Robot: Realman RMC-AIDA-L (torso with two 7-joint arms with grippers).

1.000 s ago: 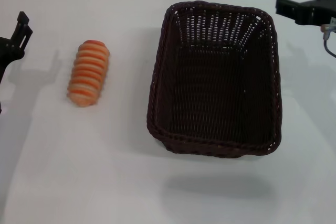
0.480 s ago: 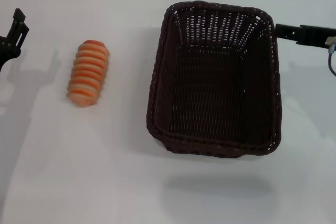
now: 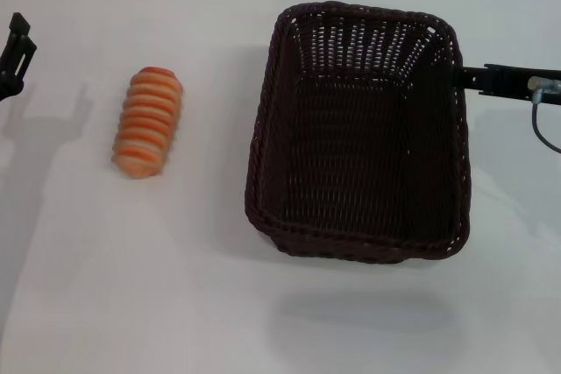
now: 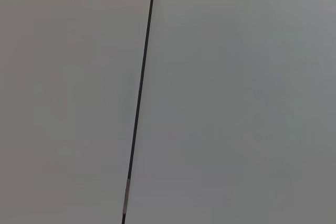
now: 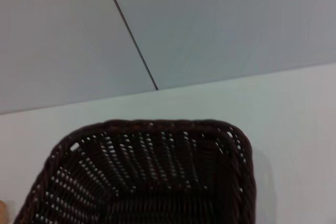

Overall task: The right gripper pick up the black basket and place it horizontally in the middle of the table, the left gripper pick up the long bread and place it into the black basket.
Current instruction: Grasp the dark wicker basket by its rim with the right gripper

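Your right gripper, black claw, sits level at right rim of big dark woven wicker basket, tip touching braid; can't tell finger state. Basket lies lengthwise, right of centre on plain white table. Ridged orange-tan long bread lies well left of basket. Your left gripper hangs at far left edge, fingers unreadable.

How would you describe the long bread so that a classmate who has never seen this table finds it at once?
Start from the large black basket on the white table. Look to the robot's left of it, across bare tabletop: the long bread lies there alone, touching nothing. It is the only orange-tan thing, a small ridged loaf striped with pale cream bands.
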